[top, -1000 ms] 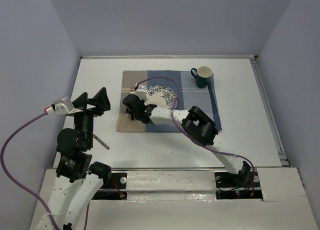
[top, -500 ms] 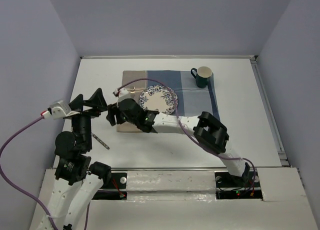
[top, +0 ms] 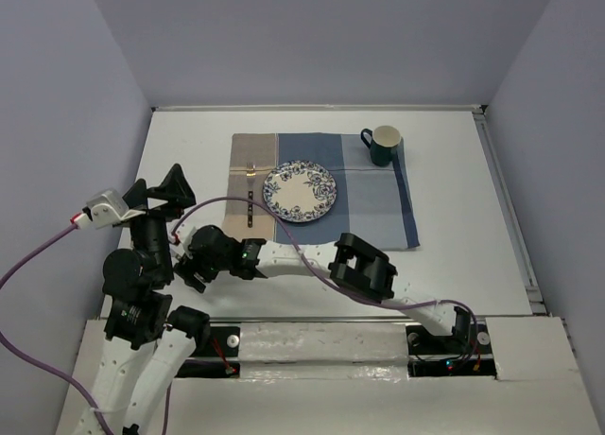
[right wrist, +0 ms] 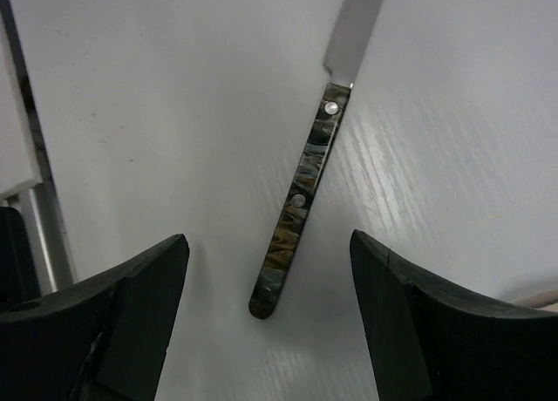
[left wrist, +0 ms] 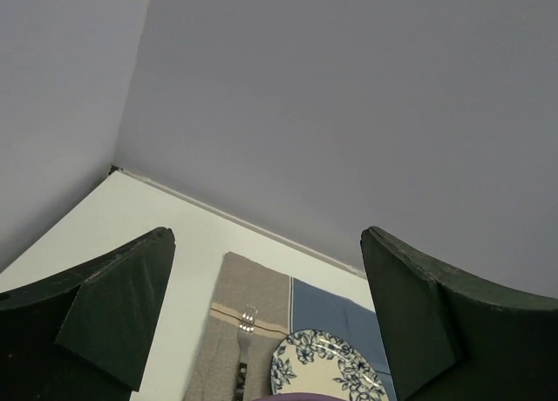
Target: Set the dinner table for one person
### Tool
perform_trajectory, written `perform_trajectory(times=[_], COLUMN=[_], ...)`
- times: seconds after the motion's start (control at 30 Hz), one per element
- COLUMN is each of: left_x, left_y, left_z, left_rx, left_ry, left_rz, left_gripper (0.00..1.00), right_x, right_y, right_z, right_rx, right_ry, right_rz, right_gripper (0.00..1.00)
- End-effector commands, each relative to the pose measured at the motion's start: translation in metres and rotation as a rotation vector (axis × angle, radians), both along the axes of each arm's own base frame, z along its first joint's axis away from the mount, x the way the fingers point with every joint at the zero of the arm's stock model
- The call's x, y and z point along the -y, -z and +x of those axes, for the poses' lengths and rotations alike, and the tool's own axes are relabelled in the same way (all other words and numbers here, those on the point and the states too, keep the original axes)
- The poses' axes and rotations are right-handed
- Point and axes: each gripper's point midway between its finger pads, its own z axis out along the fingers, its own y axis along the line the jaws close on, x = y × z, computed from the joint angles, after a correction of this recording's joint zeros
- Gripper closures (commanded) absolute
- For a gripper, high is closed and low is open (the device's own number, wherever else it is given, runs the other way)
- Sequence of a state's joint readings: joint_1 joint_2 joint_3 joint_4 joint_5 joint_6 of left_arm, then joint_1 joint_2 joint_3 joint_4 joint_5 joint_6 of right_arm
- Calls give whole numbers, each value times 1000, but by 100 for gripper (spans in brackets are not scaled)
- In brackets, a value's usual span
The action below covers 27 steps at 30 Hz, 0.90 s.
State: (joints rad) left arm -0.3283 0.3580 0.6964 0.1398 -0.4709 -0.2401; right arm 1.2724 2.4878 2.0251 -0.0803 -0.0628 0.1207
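Since plate (top: 301,191), fork (top: 250,194) and mug (top: 383,144) already sit on the placemat (top: 378,208), only the knife (right wrist: 301,200) lies off it, on bare tabletop (top: 454,246) at the near left.

Right pincer (right wrist: 268,244): spread wide, empty, low astride the knife handle, likely lining up a grab; tabletop directly beneath.

Left pincer (left wrist: 266,235): fully agape, empty, raised above the tabletop's left side.
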Motion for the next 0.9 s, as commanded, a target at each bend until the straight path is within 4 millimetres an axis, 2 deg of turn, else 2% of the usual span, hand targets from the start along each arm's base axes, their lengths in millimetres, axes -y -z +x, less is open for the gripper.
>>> perform_trajectory(times=[0.0,0.07,0.1,0.23,0.27,0.4,0.47,0.6,0.63,0.7,0.73,0.83,0.87], left_x=[-8,-7,-6,-4,-4,-3,-3,-2,-1,-1,-1,-1,-2], left_y=[-24,-24,-24,-23,-24,-24,-24,-23,-23,-22,-21,-23,-24], left_z=[-5,-5,-5,-5,-6,-6,-7,-7,-6,-5,-4,-4,-5], left_rx=[79,78,81,86,88,91,96,97,96,92,87,84,87], left_ry=[-27,-21,-17,-3,-4,4,7,16,21,18,16,15,14], left_rz=[-19,-20,-23,-22,-22,-23,-27,-28,-26,-18,-15,-10,-10], left_gripper=[1,1,1,1,1,1,1,1,1,1,1,1,1], right_x=[-6,-5,-2,5,5,14,19,27,27,29,22,23,22], right_y=[-9,1,7,10,10,25,34,43,38,36,15,-14,-52], right_z=[-1,-6,-7,-4,-10,-13,-13,-10,-10,-10,-9,-1,13], right_rx=[67,75,75,94,95,102,121,122,124,116,119,114,122], right_ry=[-28,-34,-36,-29,-39,-30,-9,24,32,44,56,117,159], right_rz=[-20,-42,-58,-75,-85,-149,-177,-194,-181,-155,-91,6,102], right_gripper=[23,26,31,41,43,49,57,79,90,100,100,100,100])
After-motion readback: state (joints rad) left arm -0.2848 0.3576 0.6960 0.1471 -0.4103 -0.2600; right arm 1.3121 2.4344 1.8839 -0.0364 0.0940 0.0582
